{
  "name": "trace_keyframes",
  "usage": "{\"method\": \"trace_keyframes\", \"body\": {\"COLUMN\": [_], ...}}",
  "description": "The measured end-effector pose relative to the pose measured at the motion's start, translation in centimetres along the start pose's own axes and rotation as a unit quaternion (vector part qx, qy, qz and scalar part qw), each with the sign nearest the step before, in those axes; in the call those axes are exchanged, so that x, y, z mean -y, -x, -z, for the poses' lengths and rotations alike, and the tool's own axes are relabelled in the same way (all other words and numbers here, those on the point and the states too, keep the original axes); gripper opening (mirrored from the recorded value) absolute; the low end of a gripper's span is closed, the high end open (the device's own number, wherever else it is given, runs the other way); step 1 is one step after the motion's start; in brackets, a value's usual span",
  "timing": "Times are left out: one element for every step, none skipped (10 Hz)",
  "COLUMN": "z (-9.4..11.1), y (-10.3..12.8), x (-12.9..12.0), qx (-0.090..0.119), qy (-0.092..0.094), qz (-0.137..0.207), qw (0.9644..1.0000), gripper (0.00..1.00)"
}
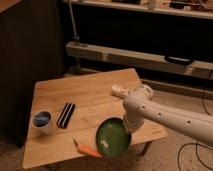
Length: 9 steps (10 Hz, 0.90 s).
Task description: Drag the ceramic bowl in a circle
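Note:
The green ceramic bowl [112,139] is held above the wooden table [85,97] near its front edge, right of centre. Pale marks show inside it. My white arm reaches in from the right and bends down to the bowl. The gripper [128,128] is at the bowl's right rim, mostly hidden behind the arm's wrist. The bowl's left edge is close to an orange carrot [88,149].
A small white cup with a blue inside [42,120] stands at the table's left. A black flat object [65,115] lies next to it. A white item [118,91] lies at the back right. Dark shelving stands behind the table.

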Motion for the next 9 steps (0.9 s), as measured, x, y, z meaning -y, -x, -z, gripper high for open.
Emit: {"method": "trace_keyframes", "body": {"z": [0.2, 0.4, 0.6, 0.7, 0.6, 0.2, -0.3, -1.0, -1.4], "y": [-1.0, -3.1, -5.3, -6.9, -9.0, -10.6, -12.0, -13.3, -14.0], "x": [1.6, 3.9, 6.0, 7.7, 9.2, 10.1, 10.3, 10.1, 9.6], "qx": [-0.002, -0.003, -0.005, -0.002, 0.003, 0.013, 0.022, 0.034, 0.043], "qy": [-0.005, -0.009, -0.008, -0.009, -0.007, -0.004, 0.000, 0.002, 0.002], "qz": [0.004, 0.007, 0.012, 0.013, 0.010, 0.002, -0.010, -0.027, -0.042], "qw": [1.0000, 0.9999, 0.9999, 0.9999, 0.9999, 0.9999, 0.9997, 0.9990, 0.9982], "gripper": [0.03, 0.03, 0.03, 0.03, 0.03, 0.03, 0.03, 0.03, 0.03]}}
